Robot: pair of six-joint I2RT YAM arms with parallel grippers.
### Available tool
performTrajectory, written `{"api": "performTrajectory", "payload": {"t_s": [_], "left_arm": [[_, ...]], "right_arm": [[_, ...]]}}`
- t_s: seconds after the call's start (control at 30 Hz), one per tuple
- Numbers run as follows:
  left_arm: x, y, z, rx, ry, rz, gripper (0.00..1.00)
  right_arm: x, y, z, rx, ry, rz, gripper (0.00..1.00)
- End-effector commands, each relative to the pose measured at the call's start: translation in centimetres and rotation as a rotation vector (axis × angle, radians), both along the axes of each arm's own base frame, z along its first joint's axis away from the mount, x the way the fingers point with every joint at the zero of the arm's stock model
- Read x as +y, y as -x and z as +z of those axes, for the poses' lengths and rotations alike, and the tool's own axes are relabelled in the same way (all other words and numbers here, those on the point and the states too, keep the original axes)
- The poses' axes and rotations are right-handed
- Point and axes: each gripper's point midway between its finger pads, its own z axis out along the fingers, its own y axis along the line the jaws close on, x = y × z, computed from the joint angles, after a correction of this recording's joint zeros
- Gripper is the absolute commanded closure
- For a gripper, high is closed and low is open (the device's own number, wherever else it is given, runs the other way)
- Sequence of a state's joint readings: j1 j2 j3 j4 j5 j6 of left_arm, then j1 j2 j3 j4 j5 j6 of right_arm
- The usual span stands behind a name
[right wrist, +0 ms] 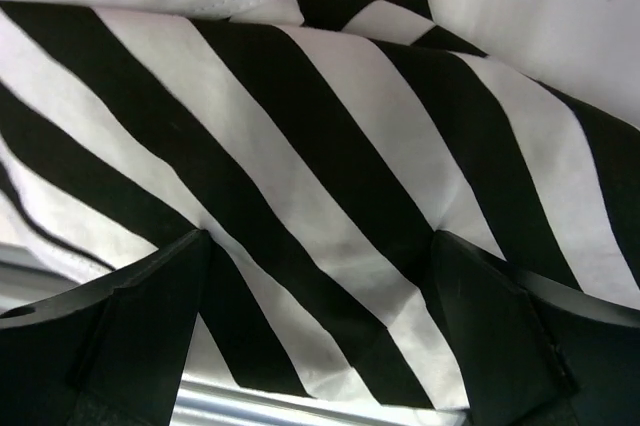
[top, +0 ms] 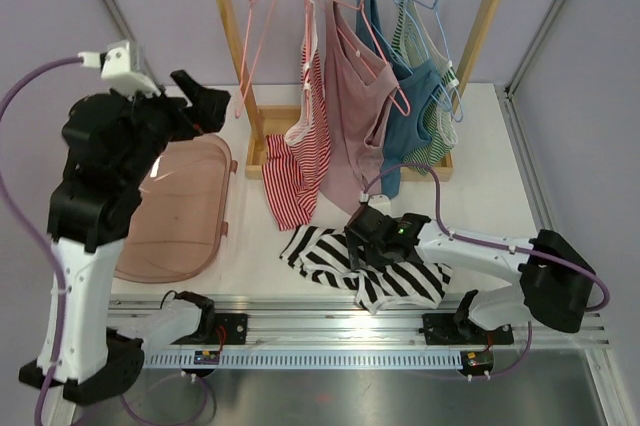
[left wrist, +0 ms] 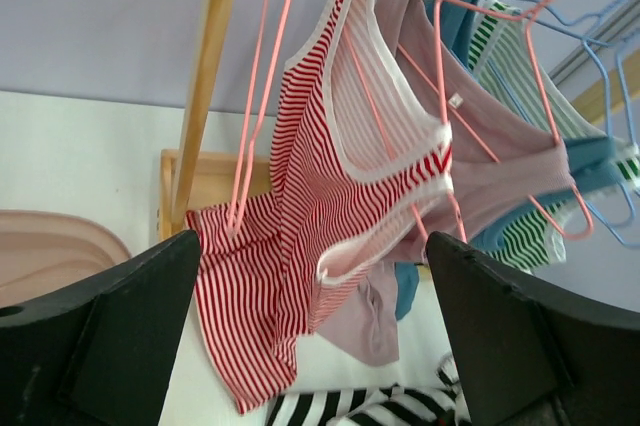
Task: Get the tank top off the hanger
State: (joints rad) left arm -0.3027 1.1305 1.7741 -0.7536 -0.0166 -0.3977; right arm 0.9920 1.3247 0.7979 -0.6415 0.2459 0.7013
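Black-striped top point(top: 405, 284) lies below four hung tops point(top: 350, 96).

Bright, even light was cast from above in the top view. A glare patch was seen on the pink tray point(top: 185, 216) at the left, and soft shadows were thrown on the white surface point(top: 490, 196). The left end effector point(left wrist: 312, 237) and right end effector point(right wrist: 320, 235) were rendered dark and slightly blurred in the lower corners.

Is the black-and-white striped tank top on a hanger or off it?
Off. The black-and-white striped tank top lies crumpled on the table, no hanger visible in it, under the open right gripper.
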Motion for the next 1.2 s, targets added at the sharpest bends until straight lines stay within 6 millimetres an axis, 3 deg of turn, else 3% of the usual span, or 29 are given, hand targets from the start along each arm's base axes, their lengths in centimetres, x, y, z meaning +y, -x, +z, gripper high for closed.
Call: {"api": "performTrajectory", "payload": {"t_s": [0.0,0.1,0.2,0.23,0.27,0.33,0.37,0.43,0.47,0.5,0.57,0.6,0.67,0.7,0.83,0.97,1.1,1.17], "left_arm": [[1.4,3.1,-0.1,-0.045,0.021,0.027,0.01],[2.5,5.8,-2.3,-0.038,-0.01,0.034,0.01],[3.8,8.0,-4.7,-0.049,-0.043,0.053,0.01],[4.4,8.5,-5.1,-0.061,-0.06,0.071,0.01],[4.8,9.3,-6.5,-0.059,-0.073,0.076,0.01],[5.2,9.9,-7.6,-0.082,-0.091,0.081,0.01],[5.3,10.2,-8.2,-0.088,-0.091,0.084,0.01],[5.5,10.8,-10.3,-0.101,-0.091,0.085,0.01],[5.6,11.0,-10.9,-0.104,-0.09,0.088,0.01],[5.8,11.2,-12.3,-0.093,-0.098,0.093,0.01],[6.9,11.3,-13.6,-0.078,-0.109,0.145,0.01],[7.2,11.4,-14.2,-0.066,-0.119,0.162,0.01],[8.1,11.7,-14.9,-0.051,-0.127,0.201,0.01],[8.2,11.9,-15.1,-0.039,-0.128,0.207,0.01],[8.2,12.8,-14.3,-0.046,-0.09,0.202,0.01],[8.9,14.5,-12.1,-0.091,-0.047,0.22,0.01],[9.7,16.7,-9.9,-0.157,0.015,0.236,0.01],[10.1,17.7,-8.7,-0.2,0.059,0.25,0.01]], "right_arm": [[1.9,-1.4,-0.9,-0.046,-0.039,-0.034,0.0],[1.4,-1.2,-3.6,-0.008,0.031,-0.049,0.03],[1.4,-0.8,-5.4,0.036,0.091,-0.047,0.17],[1.6,-0.5,-5.6,0.041,0.098,-0.036,0.34],[1.9,-0.5,-5.8,0.04,0.099,-0.029,0.44],[2.7,-0.1,-5.8,0.042,0.088,-0.003,0.61],[2.9,-0.1,-5.5,0.037,0.086,0.008,0.76],[4.0,-0.3,-3.8,0.011,0.049,0.027,0.96],[4.1,0.0,-3.1,0.002,0.051,0.043,1.0],[5.0,-0.5,-1.0,-0.04,0.008,0.05,1.0],[5.7,-0.3,1.3,-0.071,-0.032,0.08,1.0],[6.7,-0.4,3.9,-0.098,-0.111,0.091,1.0],[7.8,-0.2,6.6,-0.126,-0.199,0.127,1.0],[8.7,0.1,9.1,-0.142,-0.281,0.155,1.0],[11.2,0.5,14.6,-0.192,-0.455,0.25,1.0],[14.6,1.0,20.2,-0.24,-0.622,0.368,1.0],[18.9,1.4,26.3,-0.278,-0.782,0.513,1.0],[21.4,0.9,28.3,-0.297,-0.813,0.566,1.0]]}}
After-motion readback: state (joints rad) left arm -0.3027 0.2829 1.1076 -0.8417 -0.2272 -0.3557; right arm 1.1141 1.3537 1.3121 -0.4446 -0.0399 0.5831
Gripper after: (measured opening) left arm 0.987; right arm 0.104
